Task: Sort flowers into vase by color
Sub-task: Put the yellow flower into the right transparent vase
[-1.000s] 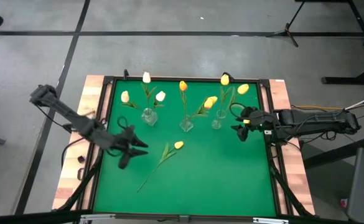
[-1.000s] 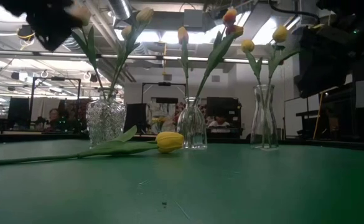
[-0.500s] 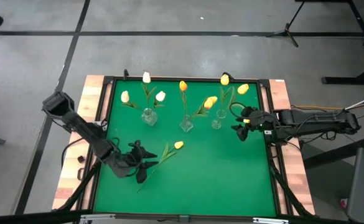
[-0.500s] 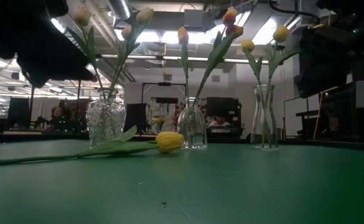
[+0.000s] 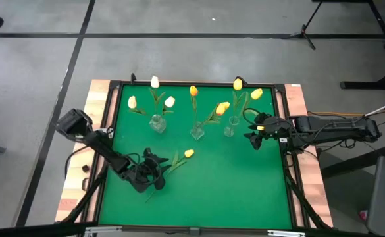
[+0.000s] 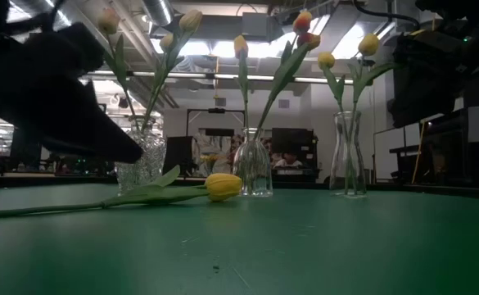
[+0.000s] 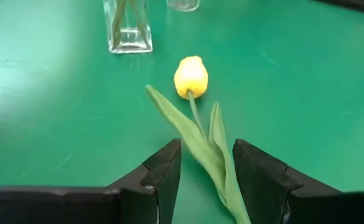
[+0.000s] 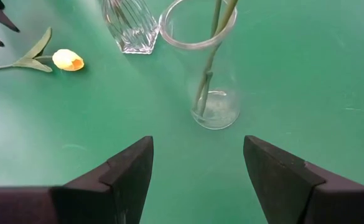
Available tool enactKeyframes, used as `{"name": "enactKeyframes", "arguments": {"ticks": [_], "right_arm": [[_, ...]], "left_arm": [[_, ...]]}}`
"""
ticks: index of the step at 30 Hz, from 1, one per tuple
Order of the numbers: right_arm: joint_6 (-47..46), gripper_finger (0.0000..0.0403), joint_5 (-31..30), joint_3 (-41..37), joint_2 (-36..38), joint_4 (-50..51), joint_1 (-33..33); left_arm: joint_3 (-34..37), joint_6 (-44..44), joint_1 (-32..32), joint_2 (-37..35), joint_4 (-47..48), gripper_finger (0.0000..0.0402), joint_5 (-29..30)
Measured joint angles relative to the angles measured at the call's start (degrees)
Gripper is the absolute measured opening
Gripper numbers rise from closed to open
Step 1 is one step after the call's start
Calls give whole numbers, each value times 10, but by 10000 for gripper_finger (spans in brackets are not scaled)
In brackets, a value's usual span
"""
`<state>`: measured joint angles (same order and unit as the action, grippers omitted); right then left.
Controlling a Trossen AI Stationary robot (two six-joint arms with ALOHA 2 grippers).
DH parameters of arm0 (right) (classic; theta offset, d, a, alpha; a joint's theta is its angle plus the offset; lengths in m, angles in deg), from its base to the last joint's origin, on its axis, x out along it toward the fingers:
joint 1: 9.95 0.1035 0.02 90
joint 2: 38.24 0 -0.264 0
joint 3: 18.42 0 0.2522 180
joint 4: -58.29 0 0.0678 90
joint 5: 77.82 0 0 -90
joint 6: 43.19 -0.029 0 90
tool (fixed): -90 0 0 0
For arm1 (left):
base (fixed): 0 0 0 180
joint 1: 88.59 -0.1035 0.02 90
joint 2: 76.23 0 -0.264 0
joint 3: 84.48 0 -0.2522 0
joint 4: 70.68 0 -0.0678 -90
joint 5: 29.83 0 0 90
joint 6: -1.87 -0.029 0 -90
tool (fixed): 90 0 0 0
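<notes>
A yellow tulip lies flat on the green mat, head [image 5: 189, 153] [image 7: 191, 76] [image 6: 223, 186] pointing toward the vases. My left gripper [image 5: 154, 171] [image 7: 205, 177] is open and low over the mat, with one finger on each side of the tulip's stem and leaves [image 7: 216, 152]. Three glass vases stand in a row. The left one [image 5: 157, 123] holds white tulips, the middle one [image 5: 197, 131] orange-yellow tulips, the right one [image 5: 230, 128] [image 8: 213, 93] yellow tulips. My right gripper [image 5: 253, 138] [image 8: 197, 168] is open and waits beside the right vase.
The mat [image 5: 231, 191] is bare green toward the near edge and right of the lying tulip. A dark raised frame [image 5: 291, 191] borders it, with wooden table edge [image 5: 74, 191] outside. The tulip heads in the vases lean out over the far part of the mat.
My left gripper has moved toward the near edge and slightly right. It has come down to the lying tulip's stem and stayed open. The tulip has not moved.
</notes>
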<state>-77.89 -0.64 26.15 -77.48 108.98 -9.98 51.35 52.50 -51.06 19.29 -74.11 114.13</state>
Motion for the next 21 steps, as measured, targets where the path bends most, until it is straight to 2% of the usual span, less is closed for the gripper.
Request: {"name": "enactKeyframes", "arguments": {"ticks": [9,21], "right_arm": [[0,250,0,0,0,-1,0],[0,250,10,0,0,-8,0]], "left_arm": [[-34,-17,-31,43,-1,144,-70],[-35,14,-30,77,-8,144,-102]]}}
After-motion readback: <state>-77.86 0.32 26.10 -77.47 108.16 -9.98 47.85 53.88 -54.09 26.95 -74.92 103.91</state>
